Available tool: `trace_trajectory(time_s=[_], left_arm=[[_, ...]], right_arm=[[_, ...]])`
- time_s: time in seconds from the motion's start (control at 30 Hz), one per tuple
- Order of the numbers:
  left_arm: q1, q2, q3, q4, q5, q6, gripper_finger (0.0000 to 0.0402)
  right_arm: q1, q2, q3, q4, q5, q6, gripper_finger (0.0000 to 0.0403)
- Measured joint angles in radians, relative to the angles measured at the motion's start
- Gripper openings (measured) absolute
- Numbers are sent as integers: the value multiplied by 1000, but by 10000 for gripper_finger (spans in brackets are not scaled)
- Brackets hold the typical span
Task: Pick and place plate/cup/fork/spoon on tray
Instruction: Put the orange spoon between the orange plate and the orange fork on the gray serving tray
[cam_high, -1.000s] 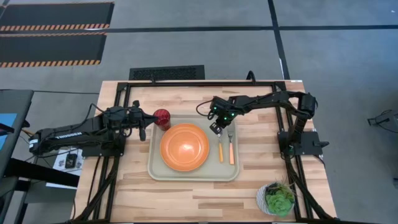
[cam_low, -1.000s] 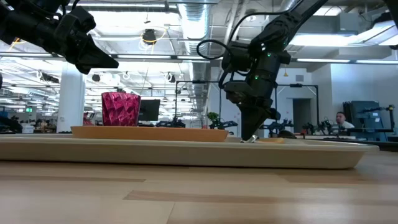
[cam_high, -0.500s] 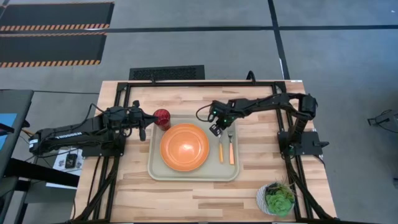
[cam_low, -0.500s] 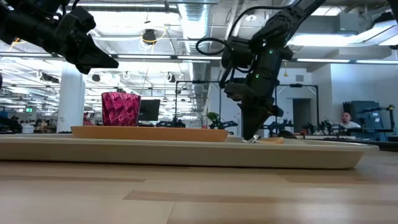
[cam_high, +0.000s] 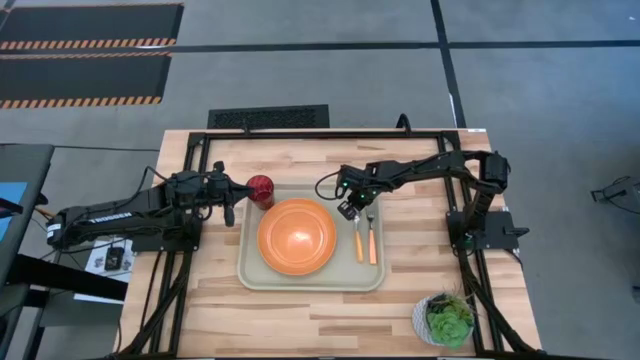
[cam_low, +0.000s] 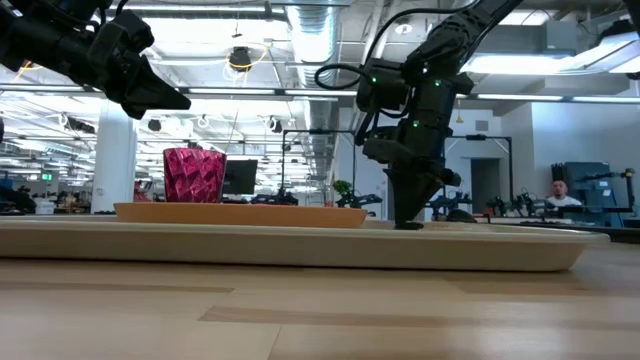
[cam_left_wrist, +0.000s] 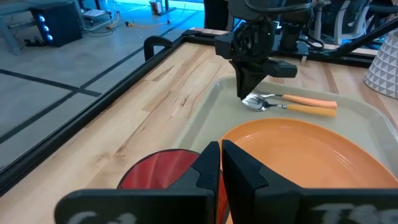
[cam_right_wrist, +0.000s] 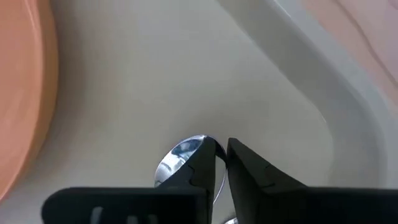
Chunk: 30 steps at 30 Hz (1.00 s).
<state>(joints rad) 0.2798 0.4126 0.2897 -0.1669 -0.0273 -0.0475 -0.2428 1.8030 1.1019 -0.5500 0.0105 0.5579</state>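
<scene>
The pale tray (cam_high: 250, 270) holds the orange plate (cam_high: 296, 236). The spoon (cam_high: 358, 242) and the fork (cam_high: 372, 243) lie side by side on the tray's floor to the plate's right, heads toward the far edge. The dark red cup (cam_high: 260, 188) stands at the tray's far left corner. My right gripper (cam_high: 350, 210) points down at the spoon's head, opening on it; it also shows in the left wrist view (cam_left_wrist: 249, 93). My left gripper (cam_high: 231, 210) is shut and empty, in the air just left of the cup (cam_left_wrist: 158, 174). My right gripper is letting go of the edge of the spoon's silver bowl (cam_right_wrist: 179, 155) between its two fingertips (cam_right_wrist: 202, 163). The fingers come from above, pointing down. The bowl sticks out to one side of the fingers. The spoon lies low on the tray floor, its orange handle (cam_high: 359, 248) beside the fork.
A white pot with a green plant (cam_high: 447, 320) stands at the table's near right corner. Black frame rails (cam_high: 330, 133) run round the table top. Bare wood lies right of the tray. A person (cam_low: 550, 195) sits in the room far behind.
My right gripper has begun to open. The spoon's silver head, seen just above the tray rim in the low view before, has sunk behind it, and the spoon has shifted closer to the fork.
</scene>
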Motion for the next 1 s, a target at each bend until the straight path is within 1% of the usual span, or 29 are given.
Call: trace_trajectory(time_s=[0.4, 0.83, 1.0], left_arm=[[0, 0, 0, 0, 0, -5, 6], [0, 0, 0, 0, 1, 2, 6], [0, 0, 0, 0, 1, 2, 6]], right_arm=[[0, 0, 0, 1, 25, -5, 107], [9, 0, 8, -7, 27, 11, 198], [34, 0, 76, -107, 97, 10, 213]])
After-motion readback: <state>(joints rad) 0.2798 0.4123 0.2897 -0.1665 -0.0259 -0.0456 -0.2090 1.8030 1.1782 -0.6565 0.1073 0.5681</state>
